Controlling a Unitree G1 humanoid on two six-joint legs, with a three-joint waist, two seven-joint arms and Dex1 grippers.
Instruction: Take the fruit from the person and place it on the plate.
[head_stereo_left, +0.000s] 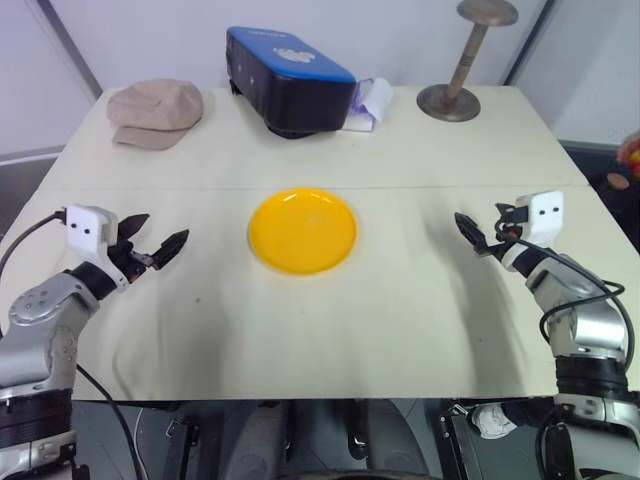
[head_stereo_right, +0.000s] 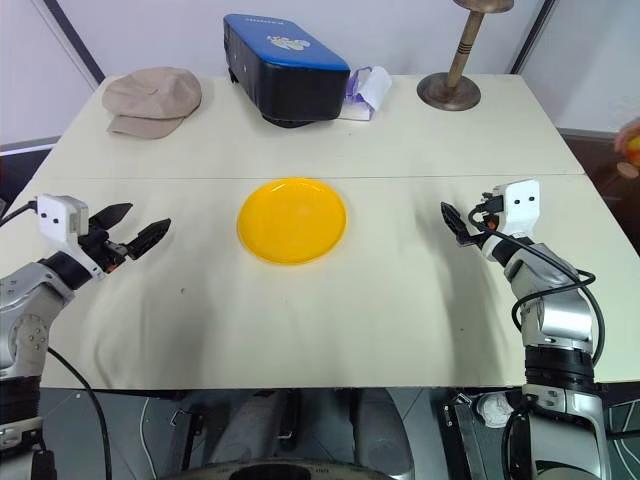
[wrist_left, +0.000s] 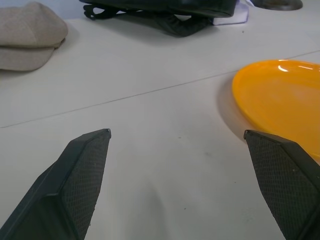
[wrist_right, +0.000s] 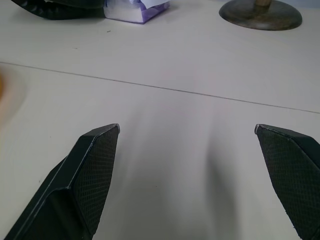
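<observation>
The yellow plate (head_stereo_left: 302, 230) is sitting empty near the middle of the tabletop (head_stereo_left: 400, 310). At the right edge, just off the tabletop, the person's hand (head_stereo_right: 630, 150) is peeking in with the fruit (head_stereo_left: 631, 150). The left claw (head_stereo_left: 150, 245) is hovering over the left side, fingers spread wide. The right claw (head_stereo_left: 480, 232) is hanging over the right side, equally wide, gripping nothing. A beige cap (head_stereo_left: 155, 112) is lying at the far left corner.
</observation>
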